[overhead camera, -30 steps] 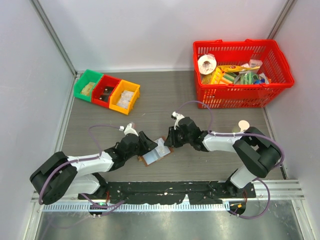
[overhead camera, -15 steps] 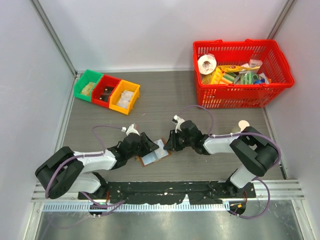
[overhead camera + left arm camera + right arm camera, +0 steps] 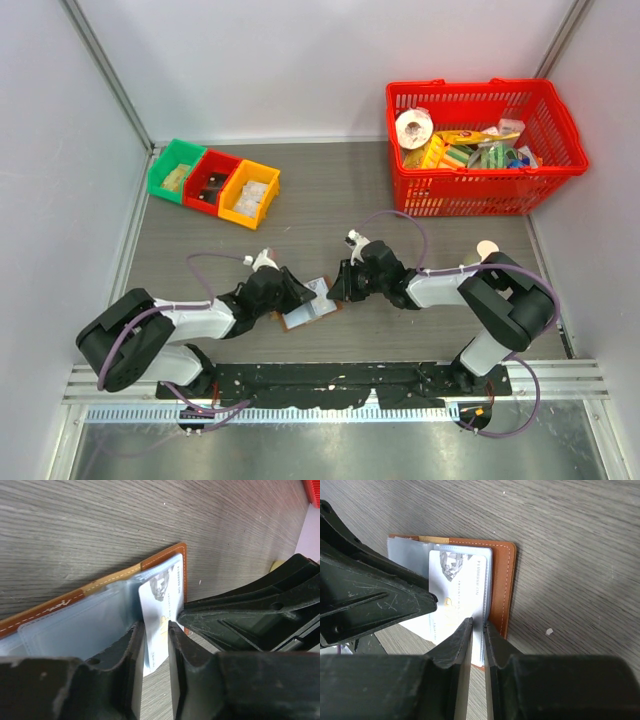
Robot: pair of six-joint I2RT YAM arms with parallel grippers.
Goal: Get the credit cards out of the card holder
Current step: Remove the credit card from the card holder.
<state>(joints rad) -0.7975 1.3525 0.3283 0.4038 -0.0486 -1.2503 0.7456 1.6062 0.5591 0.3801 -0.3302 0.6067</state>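
- Open brown leather-like bifold card holder [image 3: 308,313] lies on the grey wood-grain table [image 3: 395,221], towards 6 o'clock.
- My right gripper [image 3: 478,624], at its 3 o'clock, pinches its edge.
- My left gripper [image 3: 156,626] straddles a thin pale whitish-blue plastic credit card [image 3: 160,600]; I cannot tell whether it is clamped.

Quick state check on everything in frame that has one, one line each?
card holder: open, lying flat on the table.
credit card: partly out of the card holder.
left gripper: jaws partly apart around the card's free end; contact unclear.
right gripper: pinched on the card holder's edge.
red basket: filled with packets.
three bins: each has something inside.
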